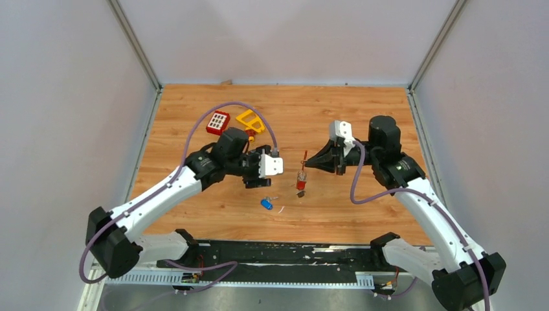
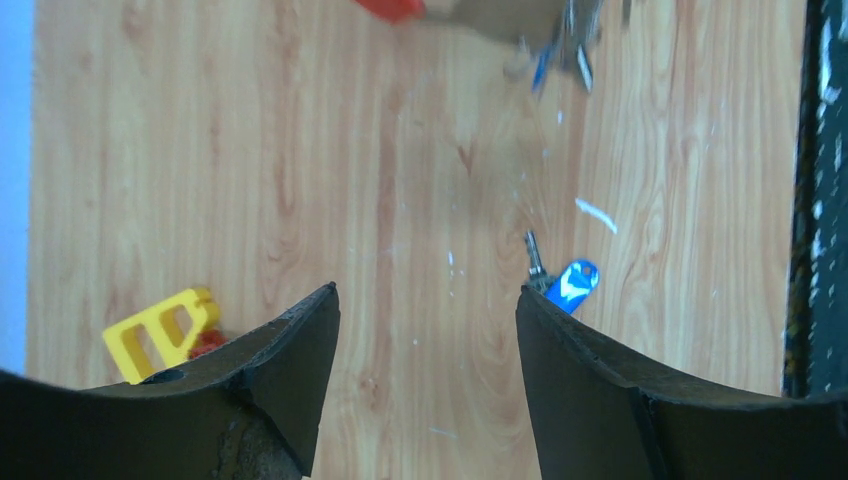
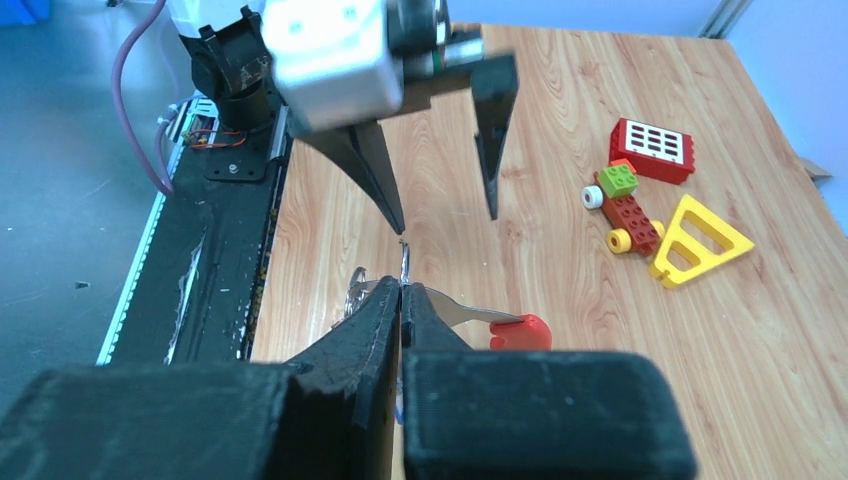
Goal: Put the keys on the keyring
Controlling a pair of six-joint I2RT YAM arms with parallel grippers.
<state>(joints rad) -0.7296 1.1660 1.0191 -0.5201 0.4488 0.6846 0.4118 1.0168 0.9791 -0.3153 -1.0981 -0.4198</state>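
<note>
On a wood-grain table (image 1: 362,116) between white walls (image 1: 65,97), the right gripper (image 3: 402,300) was clamped shut on the red-clip, grey-strap keyring (image 3: 512,332) at mid-table, while the left gripper (image 2: 428,300) hung wide open and empty beside the small blue-headed silver key (image 2: 575,283) lying flat — best centred squarely over its head before closing.

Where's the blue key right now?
In the top view, the blue key lies on the table beside the left gripper, left of the red keyring.

Wood-grain table (image 1: 362,110), matt; blue key (image 2: 577,283) glossy plastic (metal shank)
</note>
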